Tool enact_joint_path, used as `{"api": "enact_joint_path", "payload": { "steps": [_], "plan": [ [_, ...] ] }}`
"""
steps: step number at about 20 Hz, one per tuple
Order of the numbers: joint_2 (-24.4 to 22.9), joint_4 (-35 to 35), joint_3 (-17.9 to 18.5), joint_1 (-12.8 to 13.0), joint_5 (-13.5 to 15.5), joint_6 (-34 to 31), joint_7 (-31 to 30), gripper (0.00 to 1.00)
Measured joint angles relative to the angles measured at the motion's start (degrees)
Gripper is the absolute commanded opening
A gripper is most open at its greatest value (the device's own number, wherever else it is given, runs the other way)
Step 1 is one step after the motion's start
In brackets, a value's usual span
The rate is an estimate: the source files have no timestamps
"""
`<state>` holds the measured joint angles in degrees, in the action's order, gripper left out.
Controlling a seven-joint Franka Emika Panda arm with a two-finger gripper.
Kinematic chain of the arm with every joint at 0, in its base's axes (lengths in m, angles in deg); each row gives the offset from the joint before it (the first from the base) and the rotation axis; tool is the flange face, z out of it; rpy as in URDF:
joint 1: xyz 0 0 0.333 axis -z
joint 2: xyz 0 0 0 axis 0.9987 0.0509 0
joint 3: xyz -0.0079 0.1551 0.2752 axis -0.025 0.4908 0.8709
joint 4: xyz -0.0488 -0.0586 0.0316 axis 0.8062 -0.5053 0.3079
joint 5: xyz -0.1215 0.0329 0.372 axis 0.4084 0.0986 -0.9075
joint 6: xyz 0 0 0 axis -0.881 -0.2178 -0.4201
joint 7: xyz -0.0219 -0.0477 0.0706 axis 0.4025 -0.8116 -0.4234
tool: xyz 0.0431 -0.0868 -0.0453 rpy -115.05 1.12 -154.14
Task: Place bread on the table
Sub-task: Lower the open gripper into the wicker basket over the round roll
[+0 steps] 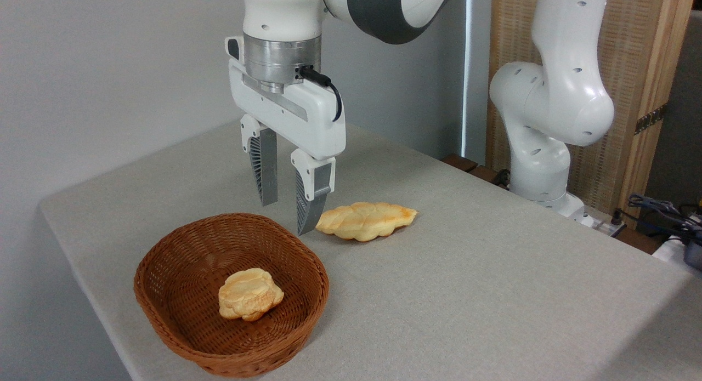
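- We see a plain grey wall behind, a slatted wooden panel at upper right, and the table (pixel 466 271), covered in a light grey-beige cloth, filling most of the frame.
- A brown wicker basket (pixel 164 293) sits at lower left, near the table's left edge.
- The bread (pixel 249 294), a small lumpy golden bun, lies on the basket floor, a little right of its middle.
- A longer braided loaf (pixel 366 220) rests on the cloth at frame centre, just beyond the basket's far rim and apart from it.
- We judge the task barely begun: the bread is in the basket, nothing has hold of it, and the grasp, the lift and the setting down on the cloth are all left to do.
- The claw (pixel 288 214) hangs from the arm at upper centre, pointing down over the basket's far rim.
- Its two fingers stand a modest way apart, with a clear gap between them, and we see nothing in that gap.
- The right fingertip appears just beside the loaf's left end in the picture; we cannot tell whether they touch.
- The claw is well above the bread and clear of it; we judge it must come down and toward the frame's lower edge to reach it.
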<state>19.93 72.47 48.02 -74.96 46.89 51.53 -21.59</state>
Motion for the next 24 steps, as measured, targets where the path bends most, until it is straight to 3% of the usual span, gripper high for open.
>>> {"api": "enact_joint_path", "payload": {
  "steps": [18,24],
  "plan": [
    [0.15,-0.1,-0.19,0.28,0.0,0.41,0.0,1.0],
    [2.61,-0.09,-0.2,0.28,0.0,5.49,0.0,1.0]
  ]
}}
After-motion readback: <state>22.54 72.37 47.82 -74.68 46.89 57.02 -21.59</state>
